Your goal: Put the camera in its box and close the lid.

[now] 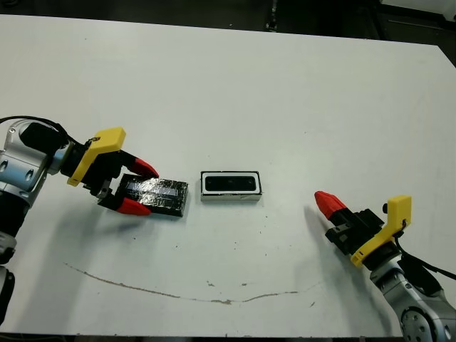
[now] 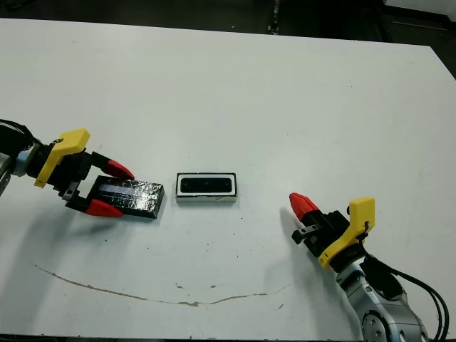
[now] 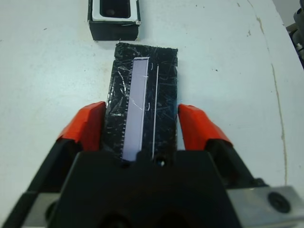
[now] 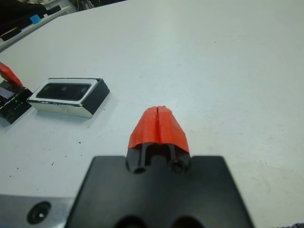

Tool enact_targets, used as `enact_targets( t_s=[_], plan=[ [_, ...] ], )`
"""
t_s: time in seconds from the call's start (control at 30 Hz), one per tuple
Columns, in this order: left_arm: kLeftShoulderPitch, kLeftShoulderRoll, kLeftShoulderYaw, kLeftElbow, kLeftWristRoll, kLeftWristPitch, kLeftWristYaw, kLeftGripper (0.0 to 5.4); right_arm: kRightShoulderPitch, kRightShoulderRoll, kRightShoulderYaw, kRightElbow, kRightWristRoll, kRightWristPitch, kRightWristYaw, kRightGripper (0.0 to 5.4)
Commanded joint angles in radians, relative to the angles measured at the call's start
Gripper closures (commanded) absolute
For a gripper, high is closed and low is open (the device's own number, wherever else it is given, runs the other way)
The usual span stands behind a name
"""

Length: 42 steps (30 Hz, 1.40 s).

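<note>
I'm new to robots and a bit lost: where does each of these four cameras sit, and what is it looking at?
Left eye, right eye: on the head, looking down at the table; both arms show.
Left wrist: along the open left gripper, which straddles the lid.
Right wrist: along the shut right gripper, over bare table.
Shared: the box with the camera inside.

One box (image 1: 230,187), one lid (image 1: 154,195), apparently one camera (image 1: 229,184), two end effectors.
</note>
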<state>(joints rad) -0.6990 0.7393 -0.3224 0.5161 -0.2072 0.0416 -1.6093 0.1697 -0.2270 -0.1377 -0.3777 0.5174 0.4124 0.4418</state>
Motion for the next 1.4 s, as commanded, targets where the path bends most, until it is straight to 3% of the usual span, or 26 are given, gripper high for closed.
enact_targets(
  t_s=[0.03,0.43,0.63,0.77,0.87,1.03,1.4],
  plan=[
    [0.008,0.013,-0.037,0.013,-0.002,0.006,-0.005,2.11,0.012,-0.019,-0.004,0.002,-0.001,0.007,0.001,5.4],
    [0.048,0.005,0.021,-0.065,0.03,0.092,0.062,2.25,0.01,-0.019,-0.003,0.004,0.005,0.014,0.004,5.4],
    [0.135,-0.037,0.16,-0.166,-0.047,0.154,0.221,2.25,0.011,-0.021,0.003,-0.007,-0.002,0.025,-0.011,5.4],
    [0.188,-0.09,0.27,-0.25,-0.14,0.173,0.317,2.25,0.011,-0.019,0.009,-0.002,-0.012,0.011,-0.008,5.4],
    [0.197,-0.113,0.303,-0.276,-0.193,0.22,0.342,2.25,0.011,-0.019,0.009,-0.001,-0.011,0.009,-0.005,5.4],
    [0.198,-0.136,0.311,-0.309,-0.222,0.265,0.371,2.25,0.008,-0.021,0.007,-0.002,-0.003,0.018,-0.005,5.4],
    [0.14,-0.182,0.231,-0.268,-0.203,0.311,0.335,2.25,0.009,-0.021,0.009,-0.004,-0.006,0.011,-0.005,5.4]
  ],
)
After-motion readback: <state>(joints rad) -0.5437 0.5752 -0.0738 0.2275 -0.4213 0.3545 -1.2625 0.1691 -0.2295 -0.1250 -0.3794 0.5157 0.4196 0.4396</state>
